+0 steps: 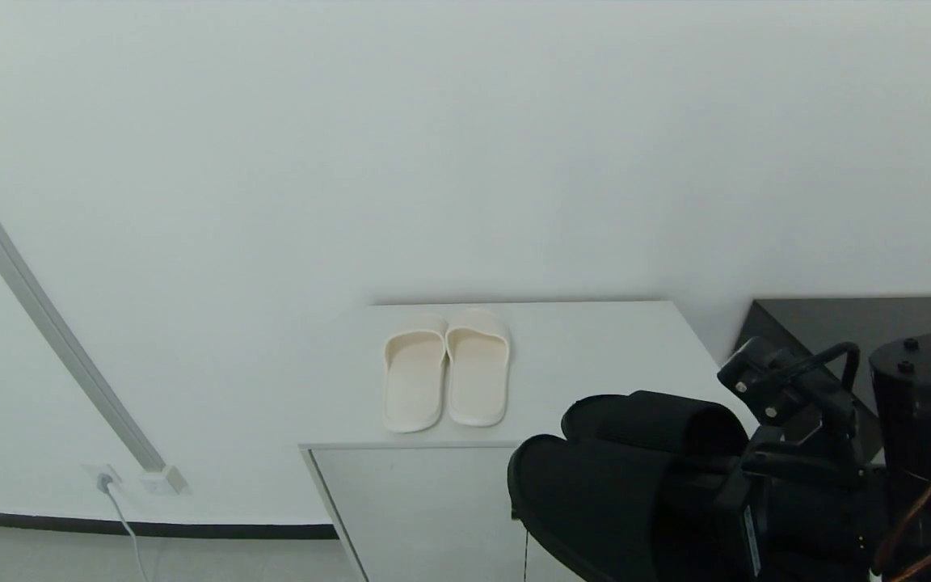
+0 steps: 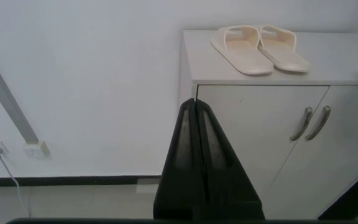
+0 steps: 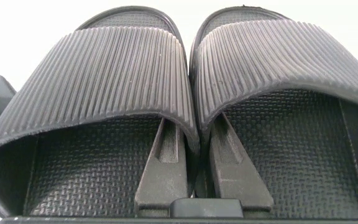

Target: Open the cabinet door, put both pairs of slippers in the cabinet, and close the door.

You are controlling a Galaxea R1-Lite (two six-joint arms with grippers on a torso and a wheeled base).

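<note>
A cream pair of slippers [image 1: 445, 372] lies side by side on top of the white cabinet [image 1: 595, 347], toward its left part. The left wrist view shows the same cream pair [image 2: 260, 48] above the cabinet's two closed doors [image 2: 253, 130], whose metal handles [image 2: 309, 123] meet in the middle. My left gripper [image 2: 196, 124] is shut and empty, low in front of the cabinet's left edge. My right gripper [image 3: 193, 124] is shut on the touching inner edges of a black ribbed pair of slippers [image 3: 185, 81]. That black pair [image 1: 627, 461] hangs over the cabinet's front right corner.
A dark surface [image 1: 861, 315] stands right of the cabinet. On the wall to the left runs a slanted grey conduit [image 1: 29, 299], ending at a socket with a plugged-in cable [image 1: 102, 478]. Open floor lies left of the cabinet.
</note>
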